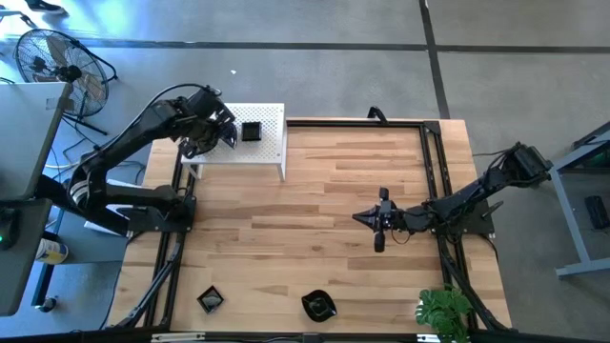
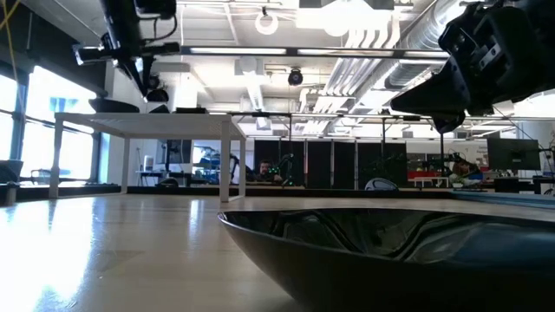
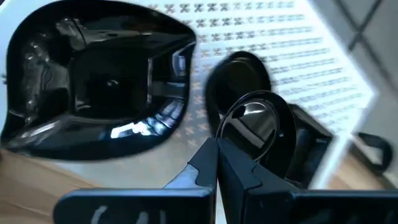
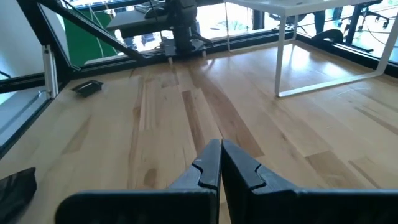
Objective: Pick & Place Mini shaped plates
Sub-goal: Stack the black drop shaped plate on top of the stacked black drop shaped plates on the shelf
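Observation:
My left gripper (image 1: 221, 133) (image 3: 217, 149) is over the white perforated stand (image 1: 272, 148), shut on a small round black plate (image 3: 255, 121). Under it on the stand rest a large wavy black plate (image 3: 93, 81) and a square black plate (image 1: 252, 131). Two more black plates lie flat at the table's near edge: a square one (image 1: 211, 299) and a wavy one (image 1: 318, 305), which fills the low view's foreground (image 2: 390, 251). My right gripper (image 1: 381, 221) (image 4: 219, 152) hovers shut over the table's middle right, holding nothing. My left gripper pinches the round plate's rim (image 3: 225, 129) between its two fingertips, coming at it from above at a slant. The plate reaches out beyond the fingertips, tilted and lifted clear of the stand, with its hollow side toward the wrist camera.
A black frame (image 1: 434, 162) runs along the table's far and right sides. A green plant (image 1: 444, 310) stands at the near right corner. Bare wood (image 1: 315, 219) lies between the stand and the near plates. A floor fan (image 1: 57, 62) stands off the table at far left.

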